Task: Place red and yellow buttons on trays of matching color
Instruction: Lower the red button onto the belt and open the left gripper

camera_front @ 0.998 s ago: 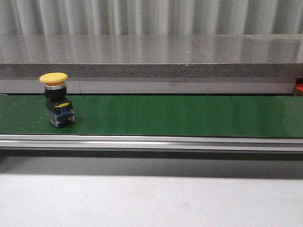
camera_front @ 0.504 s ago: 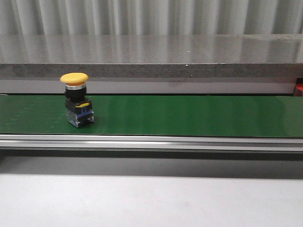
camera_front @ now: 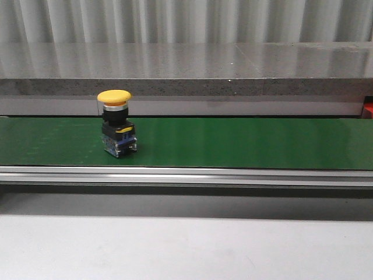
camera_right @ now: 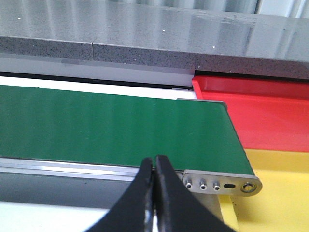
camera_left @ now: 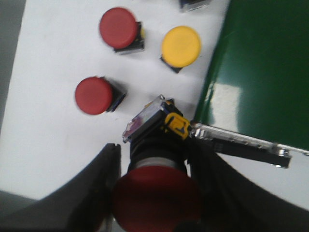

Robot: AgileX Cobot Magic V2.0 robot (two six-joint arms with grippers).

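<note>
Rightward along the green belt since earlier rides an upright yellow button. Left gripper clamps a red button; right gripper is pinched closed, holding nothing.

The left gripper is seen from its wrist camera with two black fingers spread to either side of a red button, which is clamped between them by its body, cap toward the camera. The right gripper is seen from its own wrist camera with its two dark fingers pressed together, tips touching, and nothing held between them. Neither arm is shown in the front view.
</note>
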